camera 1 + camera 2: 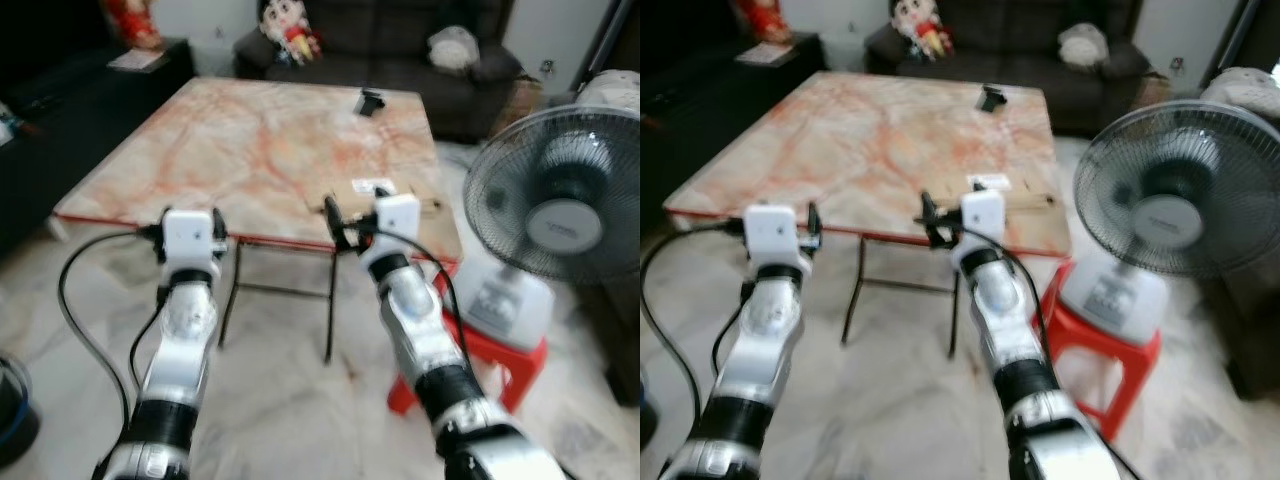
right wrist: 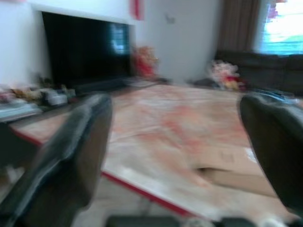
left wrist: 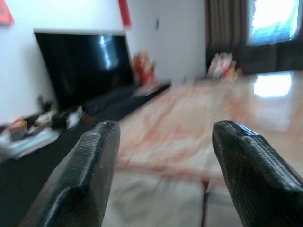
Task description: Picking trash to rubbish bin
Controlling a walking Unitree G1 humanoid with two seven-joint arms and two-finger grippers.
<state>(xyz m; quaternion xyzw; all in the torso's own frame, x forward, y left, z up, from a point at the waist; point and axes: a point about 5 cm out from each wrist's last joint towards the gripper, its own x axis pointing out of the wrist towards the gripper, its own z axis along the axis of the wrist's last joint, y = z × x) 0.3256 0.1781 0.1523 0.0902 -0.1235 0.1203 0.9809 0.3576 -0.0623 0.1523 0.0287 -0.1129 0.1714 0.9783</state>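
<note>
Marble table (image 1: pixel 250 150) lay ahead; our left gripper (image 3: pixel 163 175) and right gripper (image 2: pixel 182 156) gaped empty, cardboard scrap (image 1: pixel 395 195) unpicked.

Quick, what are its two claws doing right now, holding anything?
Left gripper: open, holding nothing.
Right gripper: open, holding nothing, near the table edge.

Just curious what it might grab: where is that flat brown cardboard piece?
The flat brown cardboard piece lies on the marble-patterned table, at its near right edge, just beyond the right gripper.
</note>
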